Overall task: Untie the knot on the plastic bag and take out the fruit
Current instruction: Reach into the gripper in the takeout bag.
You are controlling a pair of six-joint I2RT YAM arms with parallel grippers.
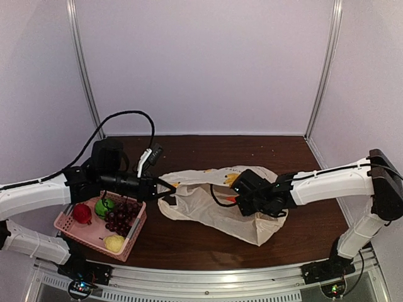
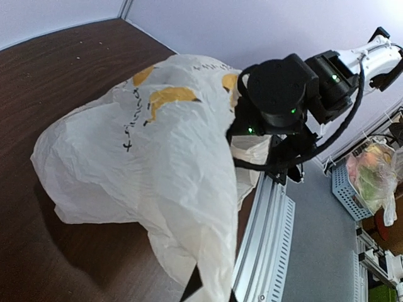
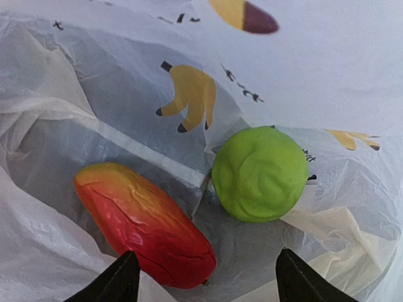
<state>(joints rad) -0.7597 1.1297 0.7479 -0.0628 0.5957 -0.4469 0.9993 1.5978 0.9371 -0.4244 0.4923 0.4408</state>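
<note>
Reaching into the open mouth of the plastic bag, the right hand has its fingers spread with nothing between them. A red-orange elongated fruit lies just ahead of one fingertip, and a green round fruit lies ahead nearer the other. The left hand is pressed together on the bag's rim, lifting it. No knot shows, so untying looks done and emptying is the step in hand. Next, the right hand should centre over one fruit and close without snagging the film.
</note>
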